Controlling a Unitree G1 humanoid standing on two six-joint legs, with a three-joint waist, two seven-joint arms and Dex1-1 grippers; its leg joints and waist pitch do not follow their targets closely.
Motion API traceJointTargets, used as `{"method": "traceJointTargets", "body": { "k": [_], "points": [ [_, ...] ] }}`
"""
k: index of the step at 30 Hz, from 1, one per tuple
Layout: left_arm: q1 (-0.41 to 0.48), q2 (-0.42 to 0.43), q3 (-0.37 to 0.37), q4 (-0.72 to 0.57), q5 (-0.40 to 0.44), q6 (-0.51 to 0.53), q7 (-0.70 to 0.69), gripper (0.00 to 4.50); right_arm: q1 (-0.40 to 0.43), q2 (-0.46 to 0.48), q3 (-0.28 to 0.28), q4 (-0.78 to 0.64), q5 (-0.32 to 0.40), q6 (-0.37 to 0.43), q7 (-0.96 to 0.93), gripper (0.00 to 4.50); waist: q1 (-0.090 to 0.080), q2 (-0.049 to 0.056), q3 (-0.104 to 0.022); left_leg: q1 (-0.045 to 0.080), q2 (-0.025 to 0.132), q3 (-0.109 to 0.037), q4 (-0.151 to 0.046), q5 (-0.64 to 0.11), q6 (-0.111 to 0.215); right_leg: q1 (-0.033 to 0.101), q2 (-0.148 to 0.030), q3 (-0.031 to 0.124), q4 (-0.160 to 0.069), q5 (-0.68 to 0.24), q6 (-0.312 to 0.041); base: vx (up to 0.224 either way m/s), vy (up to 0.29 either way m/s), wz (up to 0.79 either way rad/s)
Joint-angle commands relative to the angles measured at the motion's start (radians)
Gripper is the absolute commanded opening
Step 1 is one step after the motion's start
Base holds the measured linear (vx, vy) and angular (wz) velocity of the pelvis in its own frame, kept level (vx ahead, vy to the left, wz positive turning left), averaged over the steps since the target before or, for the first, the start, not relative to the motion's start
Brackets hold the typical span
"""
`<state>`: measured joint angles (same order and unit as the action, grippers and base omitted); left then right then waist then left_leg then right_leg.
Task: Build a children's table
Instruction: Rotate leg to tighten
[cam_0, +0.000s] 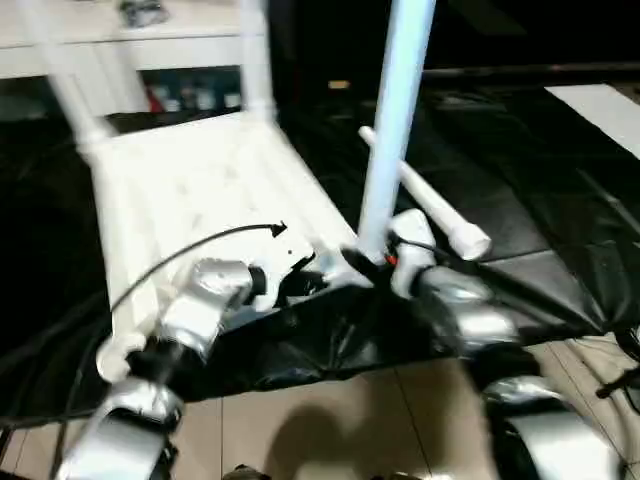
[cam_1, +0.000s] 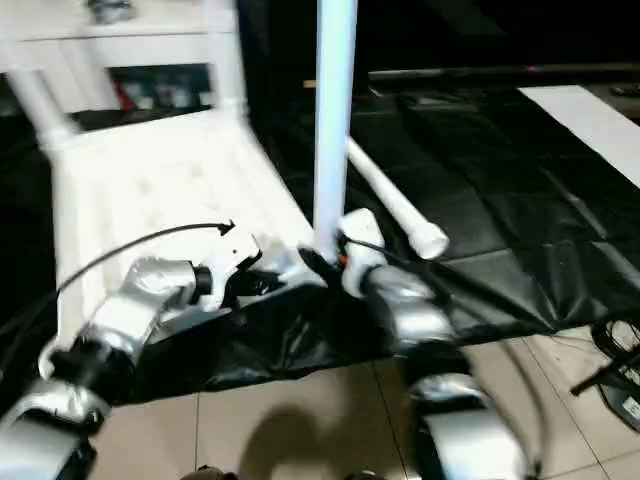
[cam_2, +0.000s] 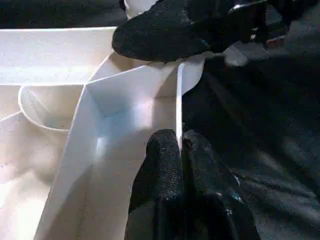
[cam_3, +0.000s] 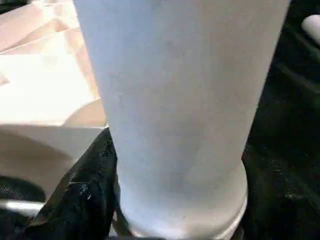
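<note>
The white tabletop (cam_0: 190, 190) lies upside down on a black mat, ribs up. Two legs stand in its far corner sockets, one on the left (cam_0: 70, 95) and one on the right (cam_0: 256, 70). A third leg (cam_0: 392, 130) stands upright at the near right corner, and my right gripper (cam_0: 375, 262) is shut around its base; one black finger (cam_3: 85, 200) shows beside the tube (cam_3: 175, 110). My left gripper (cam_2: 179, 150) is shut on the tabletop's thin near rim (cam_2: 178, 100), close to that corner. A fourth leg (cam_0: 430, 205) lies loose on the mat behind the upright one.
The black mat (cam_0: 530, 200) covers a table under the work and hangs down above beige floor tiles (cam_0: 330, 420) near me. A white cabinet (cam_0: 150, 50) stands behind the tabletop. A white sheet (cam_0: 600, 105) lies at the far right, and cables (cam_1: 615, 380) at the near right.
</note>
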<state>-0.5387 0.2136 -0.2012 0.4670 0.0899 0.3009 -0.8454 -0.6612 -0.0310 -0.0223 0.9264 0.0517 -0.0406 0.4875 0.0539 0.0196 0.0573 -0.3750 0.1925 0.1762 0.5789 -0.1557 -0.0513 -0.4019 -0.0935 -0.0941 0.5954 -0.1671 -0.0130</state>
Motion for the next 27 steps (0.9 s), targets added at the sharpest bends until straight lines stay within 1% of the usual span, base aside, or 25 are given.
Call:
{"method": "traceJointTargets", "body": {
  "k": [1, 2, 3, 4, 5, 6, 7, 8, 9, 10, 11, 12, 14, 15, 16, 17, 19, 20, 21, 22, 23, 24, 25, 26, 27],
  "points": [
    [0.001, -0.061, -0.027, -0.086, -0.051, -0.011, -0.013, 0.0, 0.011, 0.06, 0.035, 0.056, -0.006, 0.006, 0.02, 3.11, 0.007, 0.001, -0.067, 0.012, 0.036, -0.015, -0.074, -0.358, 0.001, 0.041, -0.063, 0.049, -0.084, -0.351, -0.188, 0.0, 0.0, 0.0],
    [0.002, -0.059, -0.033, -0.084, -0.05, -0.016, -0.018, 0.0, 0.01, 0.059, 0.037, 0.059, -0.007, 0.002, 0.02, 3.32, 0.007, 0.002, -0.068, 0.01, 0.036, -0.014, -0.074, -0.338, 0.008, 0.043, -0.062, 0.05, -0.08, -0.315, -0.197, 0.0, 0.0, 0.0],
    [-0.001, -0.053, -0.038, -0.074, -0.049, -0.026, -0.026, 0.0, 0.009, 0.056, 0.032, 0.058, 0.005, 0.008, 0.041, 3.46, 0.008, 0.006, -0.069, 0.01, 0.035, -0.013, -0.073, -0.324, 0.014, 0.045, -0.061, 0.05, -0.078, -0.288, -0.205, 0.0, 0.0, 0.0],
    [-0.002, -0.051, -0.039, -0.072, -0.049, -0.028, -0.028, 0.0, 0.008, 0.055, 0.03, 0.058, 0.008, 0.009, 0.046, 3.49, 0.007, 0.004, -0.069, 0.011, 0.035, -0.012, -0.072, -0.321, 0.017, 0.045, -0.06, 0.05, -0.078, -0.279, -0.208, 0.0, 0.0, 0.0],
    [-0.003, -0.045, -0.038, -0.079, -0.051, -0.022, -0.037, 0.0, 0.008, 0.041, 0.037, 0.056, 0.004, -0.008, 0.06, 3.55, 0.01, 0.012, -0.07, 0.014, 0.036, -0.011, -0.071, -0.315, 0.022, 0.045, -0.06, 0.05, -0.076, -0.265, -0.215, 0.0, 0.0, 0.0],
    [-0.003, -0.043, -0.038, -0.082, -0.051, -0.019, -0.039, 0.0, 0.008, 0.038, 0.039, 0.055, 0.0, -0.014, 0.061, 3.67, 0.01, 0.012, -0.07, 0.014, 0.036, -0.011, -0.071, -0.315, 0.022, 0.045, -0.06, 0.05, -0.076, -0.265, -0.215, 0.0, 0.0, 0.0],
    [-0.002, -0.043, -0.037, -0.083, -0.051, -0.018, -0.04, 0.0, 0.008, 0.036, 0.04, 0.055, -0.001, -0.017, 0.062, 3.8, 0.01, 0.009, -0.07, 0.013, 0.036, -0.011, -0.072, -0.314, 0.021, 0.046, -0.059, 0.05, -0.076, -0.258, -0.218, 0.0, 0.0, 0.0],
    [-0.004, -0.035, -0.04, -0.078, -0.053, -0.024, -0.058, 0.0, 0.012, 0.023, 0.044, 0.044, -0.001, -0.024, 0.088, 3.8, 0.012, 0.012, -0.071, 0.012, 0.036, -0.011, -0.072, -0.309, 0.021, 0.047, -0.058, 0.05, -0.074, -0.249, -0.221, 0.0, 0.0, 0.0],
    [-0.004, -0.032, -0.042, -0.079, -0.055, -0.025, -0.065, 0.0, 0.013, 0.017, 0.045, 0.041, 0.0, -0.027, 0.1, 3.8, 0.012, 0.01, -0.072, 0.013, 0.036, -0.011, -0.072, -0.307, 0.022, 0.049, -0.058, 0.049, -0.073, -0.238, -0.224, 0.0, 0.0, 0.0],
    [-0.003, -0.024, -0.046, -0.081, -0.059, -0.028, -0.084, 0.0, 0.017, 0.005, 0.047, 0.032, 0.003, -0.035, 0.132, 3.8, 0.012, 0.014, -0.072, 0.012, 0.036, -0.012, -0.071, -0.305, 0.022, 0.05, -0.058, 0.049, -0.071, -0.23, -0.227, 0.0, 0.0, 0.0],
    [0.002, -0.013, -0.055, -0.088, -0.067, -0.029, -0.118, 0.0, 0.023, -0.015, 0.051, 0.021, 0.005, -0.05, 0.188, 3.8, 0.012, 0.012, -0.073, 0.011, 0.036, -0.011, -0.071, -0.303, 0.027, 0.051, -0.057, 0.049, -0.07, -0.217, -0.232, 0.0, 0.0, 0.0],
    [0.002, -0.013, -0.055, -0.089, -0.067, -0.029, -0.119, 0.0, 0.023, -0.015, 0.051, 0.02, 0.005, -0.05, 0.19, 3.8, 0.014, 0.012, -0.073, 0.012, 0.037, -0.011, -0.07, -0.3, 0.032, 0.052, -0.058, 0.049, -0.069, -0.213, -0.238, 0.0, 0.0, 0.0],
    [0.001, 0.006, -0.067, -0.073, -0.073, -0.05, -0.173, 0.0, 0.044, -0.059, 0.075, -0.02, 0.017, -0.056, 0.336, 3.8, 0.019, 0.013, -0.073, 0.011, 0.038, -0.009, -0.068, -0.286, 0.042, 0.053, -0.057, 0.049, -0.067, -0.194, -0.245, 0.0, 0.0, 0.0],
    [-0.001, 0.01, -0.067, -0.066, -0.074, -0.056, -0.181, 0.0, 0.05, -0.069, 0.084, -0.031, 0.021, -0.054, 0.373, 3.8, 0.026, 0.012, -0.074, 0.013, 0.04, -0.007, -0.066, -0.278, 0.05, 0.053, -0.056, 0.049, -0.066, -0.185, -0.246, 0.0, 0.0, 0.0],
    [-0.003, 0.011, -0.067, -0.061, -0.075, -0.059, -0.185, 0.0, 0.054, -0.076, 0.09, -0.039, 0.023, -0.053, 0.396, 3.8, 0.03, 0.012, -0.073, 0.012, 0.039, -0.006, -0.066, -0.271, 0.055, 0.054, -0.055, 0.049, -0.066, -0.179, -0.247, 0.0, 0.0, 0.0],
    [-0.01, 0.018, -0.067, -0.042, -0.079, -0.069, -0.206, 0.0, 0.074, -0.105, 0.117, -0.076, 0.034, -0.038, 0.498, 3.8, 0.039, 0.012, -0.073, 0.011, 0.04, -0.006, -0.065, -0.263, 0.062, 0.054, -0.054, 0.047, -0.064, -0.178, -0.249, 0.0, 0.0, 0.0],
    [-0.012, 0.021, -0.068, -0.037, -0.079, -0.072, -0.214, 0.0, 0.08, -0.114, 0.126, -0.088, 0.037, -0.036, 0.525, 3.8, 0.045, 0.011, -0.072, 0.015, 0.041, -0.004, -0.064, -0.273, 0.063, 0.051, -0.055, 0.048, -0.067, -0.198, -0.245, 0.0, 0.0, 0.0],
    [-0.014, 0.023, -0.067, -0.034, -0.08, -0.074, -0.22, 0.0, 0.083, -0.118, 0.131, -0.096, 0.037, -0.034, 0.541, 3.8, 0.047, 0.006, -0.071, 0.013, 0.042, -0.006, -0.066, -0.273, 0.059, 0.052, -0.058, 0.049, -0.066, -0.222, -0.242, 0.0, 0.0, 0.0],
    [-0.025, 0.037, -0.071, -0.009, -0.074, -0.093, -0.243, 0.0, 0.1, -0.146, 0.161, -0.13, 0.036, -0.029, 0.612, 3.8, 0.049, 0.005, -0.07, 0.013, 0.042, -0.006, -0.068, -0.283, 0.052, 0.05, -0.06, 0.049, -0.07, -0.257, -0.234, 0.0, 0.0, 0.0],
    [-0.027, 0.039, -0.072, -0.005, -0.073, -0.096, -0.247, 0.0, 0.102, -0.15, 0.166, -0.136, 0.036, -0.028, 0.624, 3.8, 0.051, 0.005, -0.069, 0.015, 0.041, -0.006, -0.067, -0.288, 0.052, 0.05, -0.058, 0.048, -0.074, -0.274, -0.224, 0.0, 0.0, 0.0],
    [-0.036, 0.047, -0.072, 0.014, -0.071, -0.104, -0.263, 0.0, 0.112, -0.169, 0.187, -0.156, 0.034, -0.018, 0.676, 3.8, 0.054, 0.003, -0.068, 0.016, 0.042, -0.006, -0.068, -0.297, 0.051, 0.048, -0.059, 0.049, -0.076, -0.291, -0.217, 0.0, 0.0, 0.0],
    [-0.047, 0.055, -0.073, 0.034, -0.068, -0.113, -0.274, 0.0, 0.119, -0.184, 0.203, -0.173, 0.033, -0.01, 0.721, 3.8, 0.058, 0.003, -0.067, 0.016, 0.04, -0.006, -0.068, -0.301, 0.051, 0.048, -0.057, 0.049, -0.078, -0.314, -0.206, 0.0, 0.0, 0.0],
    [-0.058, 0.061, -0.073, 0.054, -0.064, -0.12, -0.282, 0.0, 0.126, -0.197, 0.218, -0.187, 0.032, -0.003, 0.758, 3.8, 0.061, 0.003, -0.069, 0.019, 0.042, -0.005, -0.068, -0.303, 0.049, 0.047, -0.06, 0.05, -0.077, -0.318, -0.205, 0.0, 0.0, 0.0],
    [-0.069, 0.069, -0.074, 0.073, -0.062, -0.13, -0.294, 0.0, 0.133, -0.208, 0.228, -0.207, 0.033, 0.012, 0.797, 3.8, 0.065, 0.001, -0.067, 0.023, 0.041, -0.004, -0.068, -0.312, 0.049, 0.043, -0.058, 0.051, -0.082, -0.334, -0.201, 0.0, 0.0, 0.0],
    [-0.069, 0.069, -0.074, 0.073, -0.062, -0.13, -0.294, 0.0, 0.133, -0.208, 0.228, -0.207, 0.033, 0.012, 0.797, 3.8, 0.067, 0.001, -0.069, 0.02, 0.044, -0.006, -0.069, -0.305, 0.045, 0.045, -0.061, 0.052, -0.077, -0.323, -0.205, 0.0, 0.0, 0.0]
  ]
}}
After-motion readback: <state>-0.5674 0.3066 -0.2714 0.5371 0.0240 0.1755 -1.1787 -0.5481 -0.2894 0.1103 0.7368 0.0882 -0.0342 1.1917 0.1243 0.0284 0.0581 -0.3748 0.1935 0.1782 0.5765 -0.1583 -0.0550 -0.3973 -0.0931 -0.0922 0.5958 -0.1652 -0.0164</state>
